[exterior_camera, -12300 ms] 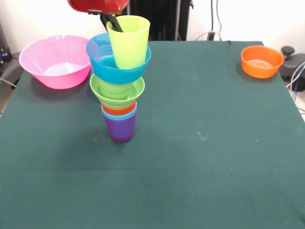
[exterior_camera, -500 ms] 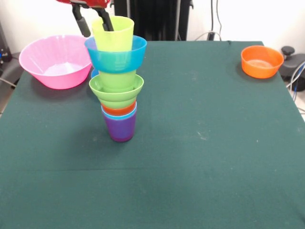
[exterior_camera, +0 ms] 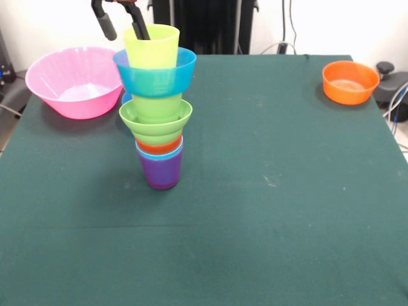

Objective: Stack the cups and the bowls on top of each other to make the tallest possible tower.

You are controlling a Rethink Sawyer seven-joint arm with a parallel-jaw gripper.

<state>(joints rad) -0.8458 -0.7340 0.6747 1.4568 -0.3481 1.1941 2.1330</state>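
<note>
Overhead, pincer [exterior_camera: 121, 24] cropped, spread apart, one finger inside yellow-green cup [exterior_camera: 152, 46] atop tower [exterior_camera: 156, 121]

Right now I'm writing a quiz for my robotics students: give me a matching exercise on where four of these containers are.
Things:
1. pink bowl
2. orange bowl
3. purple cup
4. yellow-green cup

Places:
A. top of the tower
B. alone near the table's far right corner in the front view
C. bottom of the tower, standing on the table
D. at the table's far left, beside the tower

Pairs: 1-D, 2-B, 3-C, 4-A
</note>
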